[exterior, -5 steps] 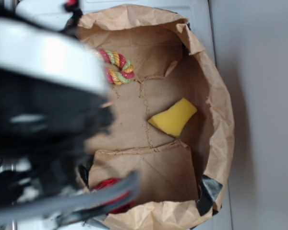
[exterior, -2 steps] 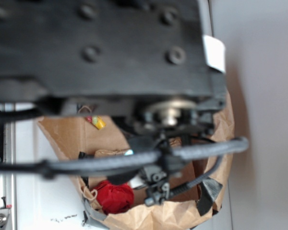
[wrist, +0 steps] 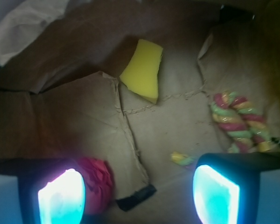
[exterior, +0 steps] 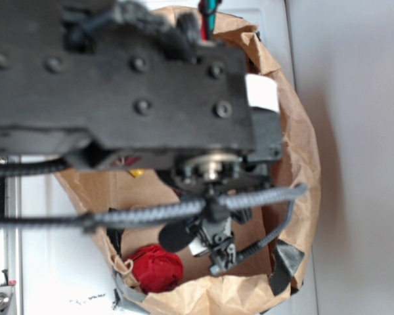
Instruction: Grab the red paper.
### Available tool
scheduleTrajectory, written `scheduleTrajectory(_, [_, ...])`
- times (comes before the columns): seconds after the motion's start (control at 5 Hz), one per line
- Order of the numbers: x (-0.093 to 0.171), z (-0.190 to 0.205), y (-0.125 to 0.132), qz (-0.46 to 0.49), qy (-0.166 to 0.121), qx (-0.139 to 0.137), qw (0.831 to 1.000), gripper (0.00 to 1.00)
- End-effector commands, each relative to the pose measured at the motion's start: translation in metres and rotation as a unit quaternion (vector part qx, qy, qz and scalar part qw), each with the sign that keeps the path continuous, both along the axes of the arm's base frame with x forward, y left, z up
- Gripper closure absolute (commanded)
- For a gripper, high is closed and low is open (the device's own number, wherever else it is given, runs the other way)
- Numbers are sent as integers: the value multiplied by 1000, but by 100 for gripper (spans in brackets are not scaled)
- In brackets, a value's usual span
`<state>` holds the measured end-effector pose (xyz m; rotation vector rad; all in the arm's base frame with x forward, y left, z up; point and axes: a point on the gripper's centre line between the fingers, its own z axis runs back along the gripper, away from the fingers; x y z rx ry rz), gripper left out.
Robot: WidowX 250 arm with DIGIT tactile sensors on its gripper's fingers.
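Task not yet accomplished. The red paper lies loose in a corner of the brown paper bag. The gripper hangs above the bag floor, fingers spread wide and empty, one finger beside the wad. Remaining: centre, descend, close.

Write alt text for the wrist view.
Two glowing fingers of the open gripper hang over a brown paper bag floor, the red paper partly hidden behind one of them. Farther off lie a yellow sponge and a twisted rope.
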<state>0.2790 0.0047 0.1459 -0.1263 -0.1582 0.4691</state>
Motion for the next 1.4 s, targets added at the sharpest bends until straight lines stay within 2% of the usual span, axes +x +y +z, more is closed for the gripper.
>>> scheduleTrajectory(0.0, [0,0,5,137,17,-44,989,0])
scheduleTrajectory(0.2, [-3,-1,4,186,42,-63,980,0])
scheduleTrajectory(0.4, [-8,-4,3,219,53,-69,972,0])
scheduleTrajectory(1.2, [-8,-3,7,237,47,-69,968,0])
